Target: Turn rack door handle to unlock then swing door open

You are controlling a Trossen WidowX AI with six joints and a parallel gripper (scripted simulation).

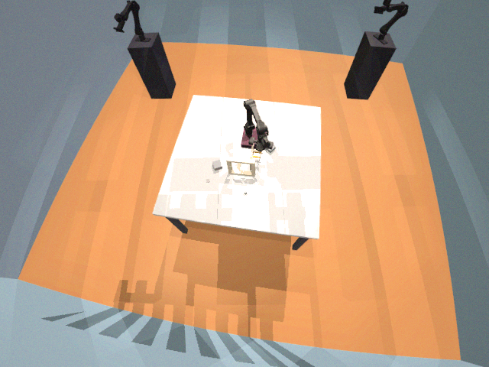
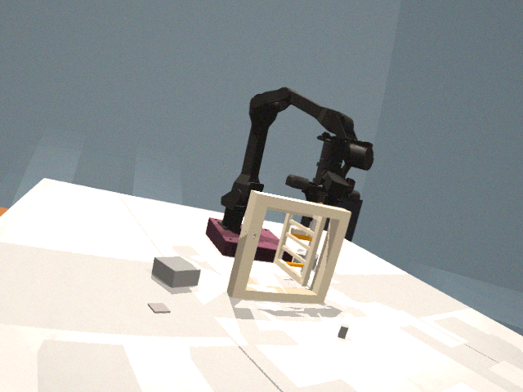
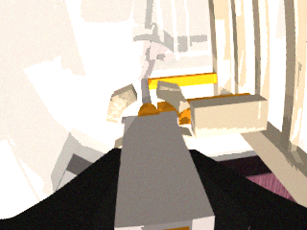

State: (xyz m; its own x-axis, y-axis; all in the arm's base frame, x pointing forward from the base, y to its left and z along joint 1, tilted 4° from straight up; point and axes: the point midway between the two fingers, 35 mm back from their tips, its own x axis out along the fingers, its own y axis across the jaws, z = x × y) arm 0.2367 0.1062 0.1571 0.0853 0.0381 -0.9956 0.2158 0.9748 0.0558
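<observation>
The pale rack frame stands upright on the table. Its slatted door is swung far out on the robot's side, roughly square to the frame; the exact angle is hard to tell. The upright handle has a grey shaft and orange parts, and sits beside the door on orange brackets. My gripper points down and is shut on the handle, its fingertips on either side of the shaft. The frame and door partly hide this grip in the exterior view.
A grey box lies beside the frame. Another grey box is close to the arm, beyond the door. A thin flat plate and a small dark block lie in front. The arm's maroon base is behind the frame.
</observation>
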